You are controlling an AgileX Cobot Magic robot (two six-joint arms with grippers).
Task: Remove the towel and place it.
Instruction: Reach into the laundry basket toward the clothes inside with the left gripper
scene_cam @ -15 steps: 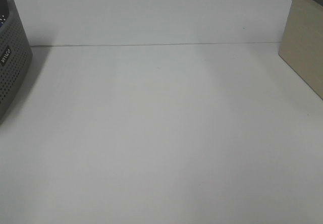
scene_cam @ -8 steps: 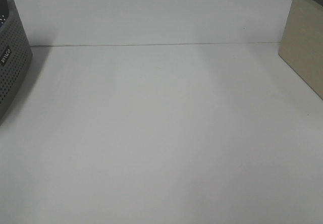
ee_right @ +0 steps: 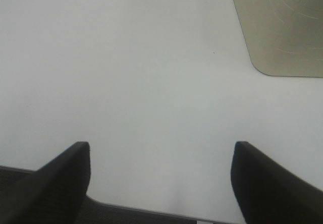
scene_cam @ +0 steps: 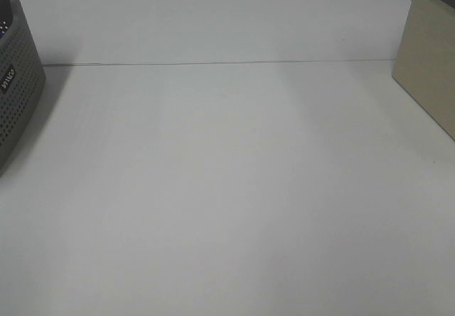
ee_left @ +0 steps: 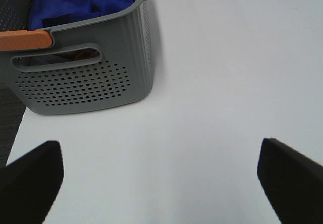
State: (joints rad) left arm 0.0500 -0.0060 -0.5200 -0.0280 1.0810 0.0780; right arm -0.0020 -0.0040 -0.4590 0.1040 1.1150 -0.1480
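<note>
Towel [ee_left: 75, 2] seemingly inside grey basket [ee_left: 96, 85]

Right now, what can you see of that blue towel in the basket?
The towel is a deep royal-blue cloth with a soft, plush-looking pile. It lies crumpled in a loose heap inside the grey perforated basket, reaching about rim height and pressing against the inner wall near a corner. Only its upper folds show; the wall and the picture's edge hide the rest. No tag or stitching can be made out. Only the basket appears to touch it.
</note>
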